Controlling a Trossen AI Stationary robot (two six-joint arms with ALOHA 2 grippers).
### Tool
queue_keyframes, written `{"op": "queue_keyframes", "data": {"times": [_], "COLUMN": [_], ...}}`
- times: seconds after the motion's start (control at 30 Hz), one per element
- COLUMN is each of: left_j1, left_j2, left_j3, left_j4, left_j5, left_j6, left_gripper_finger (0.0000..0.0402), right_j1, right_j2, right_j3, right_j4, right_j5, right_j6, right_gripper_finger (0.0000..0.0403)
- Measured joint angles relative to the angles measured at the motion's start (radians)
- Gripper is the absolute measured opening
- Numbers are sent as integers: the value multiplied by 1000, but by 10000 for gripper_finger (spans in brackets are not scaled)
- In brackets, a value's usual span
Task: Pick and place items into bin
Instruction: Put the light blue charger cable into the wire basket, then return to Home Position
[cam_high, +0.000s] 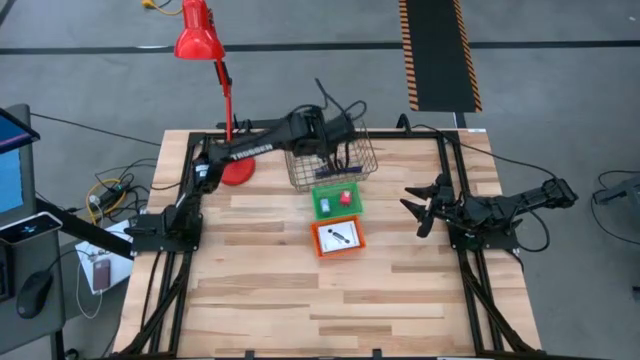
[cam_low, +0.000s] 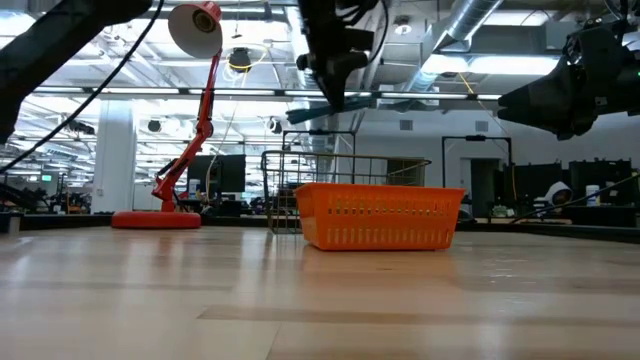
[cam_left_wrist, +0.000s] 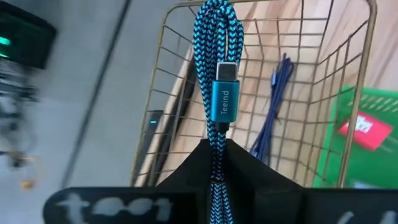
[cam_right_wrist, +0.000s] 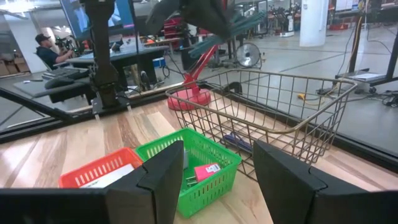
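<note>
While, from above, the left gripper (cam_high: 335, 135) hangs over the wire basket (cam_high: 330, 180) at 12 o'clock, the right gripper (cam_high: 425, 208) waits splayed at 3. Left wrist: jaws clamp a braided teal cable (cam_left_wrist: 217, 74); release only once centred inside the rim.

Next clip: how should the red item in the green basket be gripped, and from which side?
Probably grip the red item across its narrow width, coming straight down: the walls of the green basket block any sideways approach. The open right gripper waits nearby; the left gripper holds a teal cable over the wire basket.
</note>
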Motion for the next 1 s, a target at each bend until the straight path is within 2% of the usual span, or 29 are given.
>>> {"op": "queue_keyframes", "data": {"times": [0.17,0.33,0.6,0.87,0.93,1.0], "left_j1": [47,41,37,33,28,26], "left_j2": [0,0,0,-11,-11,-30], "left_j3": [0,0,0,1,1,2], "left_j4": [14,14,8,-124,-148,-184], "left_j5": [119,148,85,-7,-59,-68], "left_j6": [13,81,150,120,50,4], "left_gripper_finger": [29,69,130,137,137,137], "right_j1": [0,0,0,0,0,0], "right_j2": [0,0,0,0,0,0], "right_j3": [0,0,0,0,0,0], "right_j4": [0,0,0,0,0,0], "right_j5": [0,0,0,0,0,0], "right_j6": [0,0,0,0,0,0], "right_gripper_finger": [187,187,187,187,187,187]}}
